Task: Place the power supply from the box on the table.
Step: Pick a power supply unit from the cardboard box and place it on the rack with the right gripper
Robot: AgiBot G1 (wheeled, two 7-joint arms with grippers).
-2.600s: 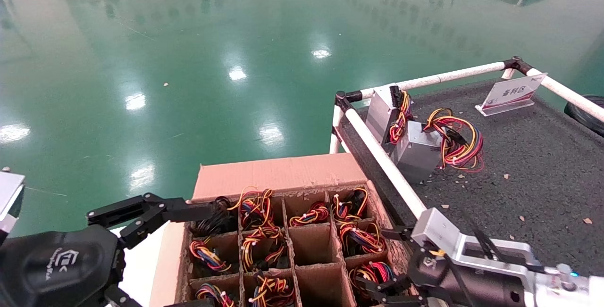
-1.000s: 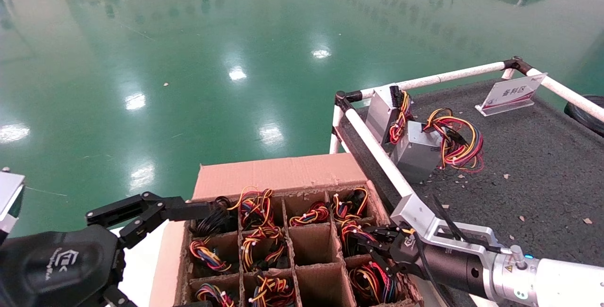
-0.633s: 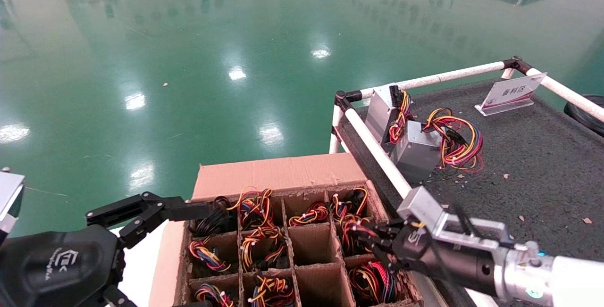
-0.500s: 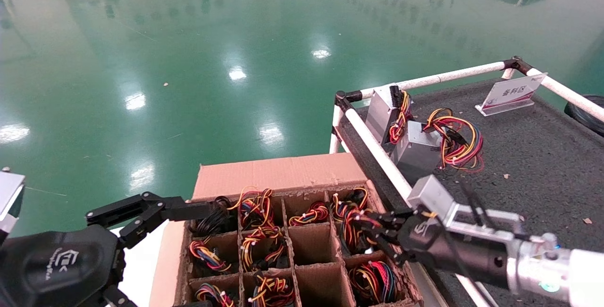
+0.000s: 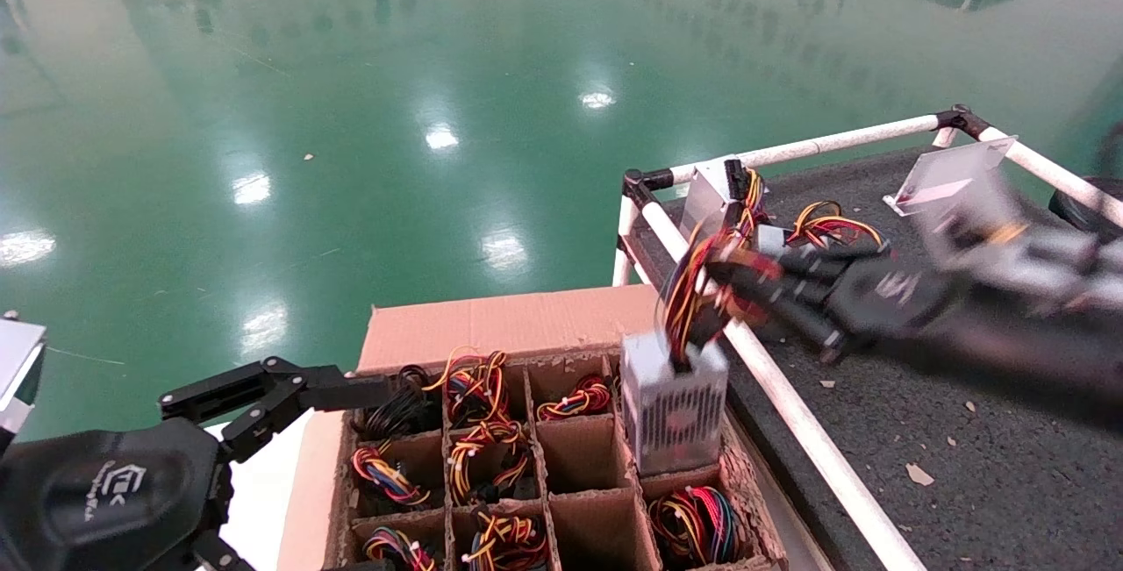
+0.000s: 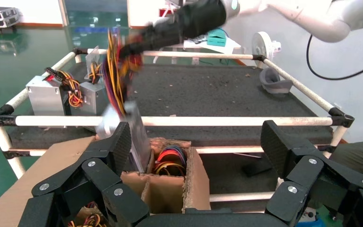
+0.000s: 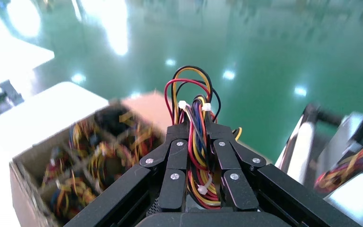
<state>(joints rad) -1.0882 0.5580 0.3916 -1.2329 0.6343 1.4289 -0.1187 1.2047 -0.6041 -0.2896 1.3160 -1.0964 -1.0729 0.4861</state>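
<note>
The power supply (image 5: 673,404), a grey cuboid with its grille facing me, hangs half out of a right-hand cell of the box (image 5: 518,321). Its wire bundle (image 5: 689,295) runs up into my right gripper (image 5: 733,277), which is shut on the wires above the white rail. In the right wrist view the wire bundle (image 7: 196,142) is pinched between the fingers (image 7: 177,151). My left gripper (image 5: 263,396) stands open beside the box's left side, holding nothing. The left wrist view shows the power supply (image 6: 139,135) lifted over the box (image 6: 170,189). The table (image 5: 965,334) lies to the right.
Two other grey units (image 5: 715,189) with wire loops (image 5: 829,224) stand at the table's far left corner, partly behind my right arm. A white rail (image 5: 790,409) runs between box and table. A sign stand (image 5: 952,172) sits at the back. Other cells hold wire bundles (image 5: 478,457).
My right gripper shut on the wire bundle in the box, then rose toward the table, drawing the power supply up out of its cell. The left arm has not moved.
</note>
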